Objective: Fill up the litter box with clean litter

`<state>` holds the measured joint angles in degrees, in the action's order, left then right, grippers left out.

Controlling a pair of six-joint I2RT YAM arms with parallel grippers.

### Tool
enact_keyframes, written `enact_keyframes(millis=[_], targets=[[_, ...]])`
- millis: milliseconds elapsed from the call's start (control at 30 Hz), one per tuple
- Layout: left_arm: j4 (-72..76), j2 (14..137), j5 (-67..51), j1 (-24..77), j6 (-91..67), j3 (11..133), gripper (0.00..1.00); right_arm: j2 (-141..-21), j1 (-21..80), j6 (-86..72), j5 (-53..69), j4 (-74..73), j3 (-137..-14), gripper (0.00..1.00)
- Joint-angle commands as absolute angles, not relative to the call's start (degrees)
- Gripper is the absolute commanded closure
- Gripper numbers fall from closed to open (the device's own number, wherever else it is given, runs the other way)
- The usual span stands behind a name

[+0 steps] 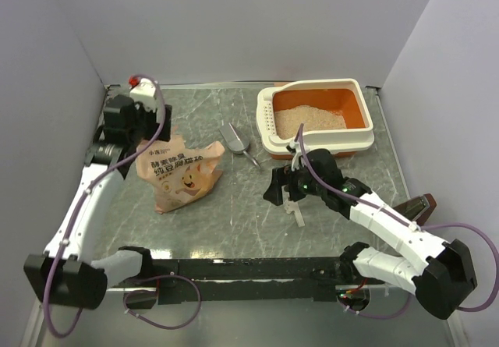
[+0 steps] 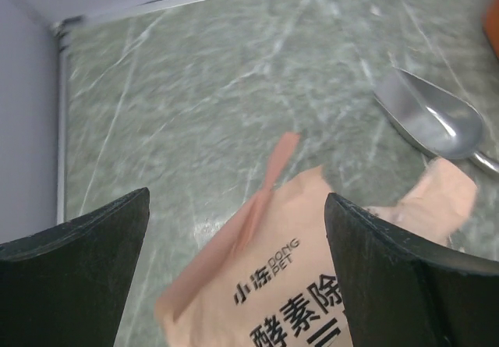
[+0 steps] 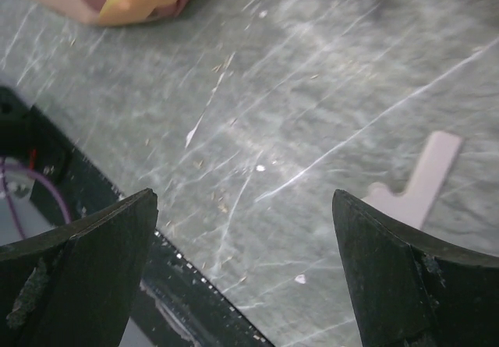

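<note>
- Green-grey marbled stone tabletop: both arms bolted at near edge, L arm on left, R arm on right.
- Right end effector: jaws spread wide, nothing in grasp. It hangs over bare tabletop just in front of the box's near side. Wrist view shows both black fingers well apart, only stone w/ a few loose grains between them.
- Small pale flat strip lies on the tabletop just beside the R end effector, nearer the arm bases.
- Tan-orange paper bag w/ printed characters lies flat, left of centre, torn top pointing away from the bases.
- Left end effector: released, jaws wide. It sits over the bag's far-left top corner; can't tell if it touches the paper.
- Grey metal scoop rests on the tabletop btwn the bag and the box, apart from both.
- Rectangular plastic litter box, cream-white rim w/ orange basin: far right of the tabletop, perforated strip on its left short side.
- Pale beige sandy litter: inside the basin, covering the near-left part; orange floor shows toward the far right.
</note>
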<state>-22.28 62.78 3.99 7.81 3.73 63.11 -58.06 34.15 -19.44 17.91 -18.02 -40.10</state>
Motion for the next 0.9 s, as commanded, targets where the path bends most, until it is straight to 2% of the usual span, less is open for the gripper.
enact_keyframes(millis=[0,233,333,667,867], targets=[[-27.9,69.9,-11.1,7.3,12.6,74.6,0.02,-55.3,35.7,-19.9,21.4,-14.7,-39.0,0.00],[-39.9,77.7,-19.3,7.2,17.1,84.2,0.02,-52.5,38.8,-21.4,23.1,-15.2,-37.8,0.00],[-42.5,80.3,-18.6,7.1,18.2,85.9,0.02,-51.0,40.2,-22.1,24.3,-14.8,-36.6,0.00],[-42.2,80.6,-11.7,2.6,17.8,78.8,0.03,-45.8,45.7,-22.8,23.7,-15.1,-32.2,0.00],[-45.8,82.5,-11.4,1.4,16.3,80.0,0.03,-44.3,48.4,-21.7,22.4,-15.2,-31.2,0.00]])
